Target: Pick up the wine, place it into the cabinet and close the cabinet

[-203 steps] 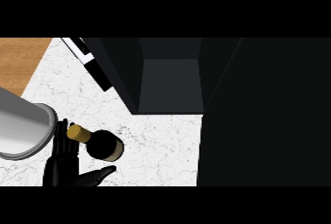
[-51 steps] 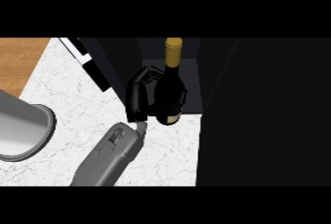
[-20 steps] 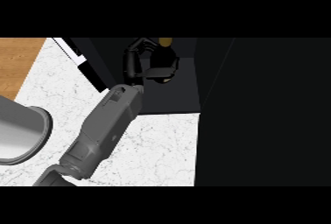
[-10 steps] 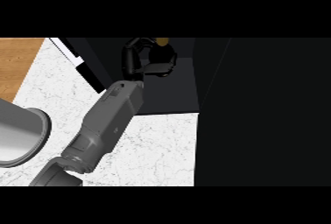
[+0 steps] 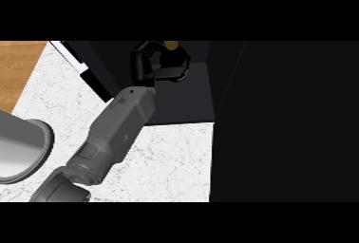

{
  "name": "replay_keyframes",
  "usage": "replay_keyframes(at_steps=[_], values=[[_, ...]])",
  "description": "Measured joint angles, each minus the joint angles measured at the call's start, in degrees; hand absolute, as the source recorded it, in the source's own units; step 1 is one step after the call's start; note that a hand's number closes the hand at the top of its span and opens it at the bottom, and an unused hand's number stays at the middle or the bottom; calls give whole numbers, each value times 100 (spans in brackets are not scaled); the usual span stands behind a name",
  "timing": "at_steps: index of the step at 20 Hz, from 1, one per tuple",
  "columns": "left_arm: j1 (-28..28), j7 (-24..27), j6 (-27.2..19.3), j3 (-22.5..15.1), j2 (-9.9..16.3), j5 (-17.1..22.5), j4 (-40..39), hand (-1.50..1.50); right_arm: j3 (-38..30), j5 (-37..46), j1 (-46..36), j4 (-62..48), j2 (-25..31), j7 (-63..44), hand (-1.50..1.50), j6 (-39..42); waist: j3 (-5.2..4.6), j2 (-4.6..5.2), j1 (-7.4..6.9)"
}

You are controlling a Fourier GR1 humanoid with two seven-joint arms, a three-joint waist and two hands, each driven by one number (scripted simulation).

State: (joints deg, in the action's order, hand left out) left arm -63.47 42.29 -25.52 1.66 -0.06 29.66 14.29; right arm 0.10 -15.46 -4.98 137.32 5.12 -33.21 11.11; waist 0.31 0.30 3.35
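We see the dark cabinet [image 5: 189, 95] standing open over the white counter [image 5: 161, 161], its right side lost in black. A grey pot [image 5: 21, 147] sits at the left edge, cut off. The left hand [image 5: 151, 66] reaches deep into the cabinet, fingers curled round the wine [image 5: 172, 46]. Only the bottle's gold top and a sliver of dark body show; the long axis seems to run toward the view's top, neck uppermost. The right hand is out of view.

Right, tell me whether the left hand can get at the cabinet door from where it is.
Probably not yet. The left hand sits deep in the cabinet, fingers curled round the wine; it must let go and pull out before reaching the door.
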Motion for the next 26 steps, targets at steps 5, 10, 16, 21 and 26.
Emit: replay_keyframes(at_steps=[5,10,16,21,26], values=[[-66,134,1,44,2,-54,-248,-150,94,16,25,-22,-34,87,-150,17,2,18,21],[-87,190,-150,73,5,-121,-481,-150,54,8,57,-23,12,130,-150,72,-3,35,42],[-119,216,-340,79,8,-226,-699,-150,-14,-4,-22,-38,18,121,-150,36,-9,59,65],[-95,230,-439,24,23,-359,-827,-150,10,-4,57,-64,-21,246,-150,92,-5,66,85],[-29,331,-501,66,6,-378,-842,-150,97,2,20,-63,-19,224,-150,84,-13,85,98]])
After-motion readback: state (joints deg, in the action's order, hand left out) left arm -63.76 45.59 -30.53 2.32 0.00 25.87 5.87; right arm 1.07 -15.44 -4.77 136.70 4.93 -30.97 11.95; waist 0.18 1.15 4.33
